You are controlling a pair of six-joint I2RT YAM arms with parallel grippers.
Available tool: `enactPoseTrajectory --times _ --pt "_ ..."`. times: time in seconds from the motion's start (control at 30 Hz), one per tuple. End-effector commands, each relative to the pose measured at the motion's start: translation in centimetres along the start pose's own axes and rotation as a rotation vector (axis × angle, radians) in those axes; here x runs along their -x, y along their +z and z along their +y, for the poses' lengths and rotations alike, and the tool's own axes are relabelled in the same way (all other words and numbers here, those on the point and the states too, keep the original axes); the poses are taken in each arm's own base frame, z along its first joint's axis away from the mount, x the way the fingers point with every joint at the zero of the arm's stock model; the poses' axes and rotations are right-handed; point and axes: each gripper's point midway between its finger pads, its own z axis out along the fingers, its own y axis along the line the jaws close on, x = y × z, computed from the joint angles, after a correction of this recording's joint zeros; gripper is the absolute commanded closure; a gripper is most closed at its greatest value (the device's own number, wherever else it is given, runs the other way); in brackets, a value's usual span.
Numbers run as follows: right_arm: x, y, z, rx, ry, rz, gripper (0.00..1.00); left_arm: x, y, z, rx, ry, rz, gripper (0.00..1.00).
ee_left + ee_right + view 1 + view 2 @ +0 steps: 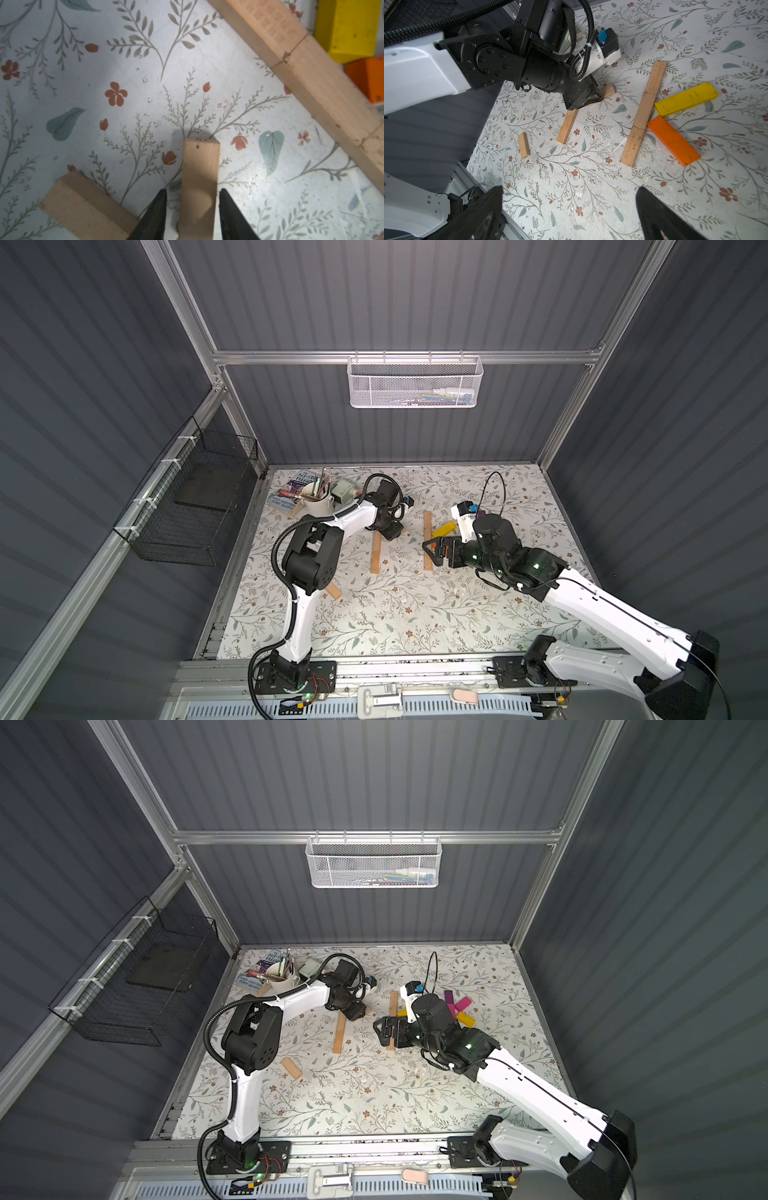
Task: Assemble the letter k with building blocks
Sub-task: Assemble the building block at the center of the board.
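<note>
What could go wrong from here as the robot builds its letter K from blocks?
1. The left pincer straddles a tan block with little clearance; pulling away crooked could drag it askew.
2. The open right pincer hangs by the tan column, with the yellow block and orange block angled beside it; a low sweep could scatter that K.

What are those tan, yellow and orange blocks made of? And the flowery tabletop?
Tan blocks: bare matte wood, with faint grain and burnt-in marks. Yellow block and orange block: probably the same wood, painted; scuffs and specks show in the paint. Tabletop: smooth printed sheet, maybe vinyl or paper.
</note>
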Motion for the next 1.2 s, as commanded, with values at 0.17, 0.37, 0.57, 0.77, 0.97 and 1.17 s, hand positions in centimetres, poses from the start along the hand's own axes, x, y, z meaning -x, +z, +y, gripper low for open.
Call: enactPoseTrajectory --times 0.17,0.37,0.57,0.77,0.97,1.17 --pt "0.1 0.1 0.2 0.006 0.003 0.002 0.01 -0.3 0.6 -0.5 -0.002 0.038 0.047 0.54" --pt "0.0 0.2 0.1 0.004 0.003 0.005 0.01 -0.3 0.7 0.1 0.028 0.02 0.055 0.57" --pt "-0.1 0.3 0.1 0.006 0.006 0.01 0.01 -0.1 0.9 0.2 0.036 -0.015 0.046 0.59" --pt "-0.1 0.2 0.1 0.006 0.005 0.008 0.01 0.0 1.1 0.5 0.048 -0.031 0.047 0.61" --pt "-0.1 0.3 0.1 0.005 0.007 0.012 0.01 0.1 1.0 0.9 0.067 -0.036 0.048 0.61" --pt "-0.2 0.3 0.1 0.006 0.008 0.014 0.01 0.0 0.9 1.3 0.089 -0.04 0.053 0.61"
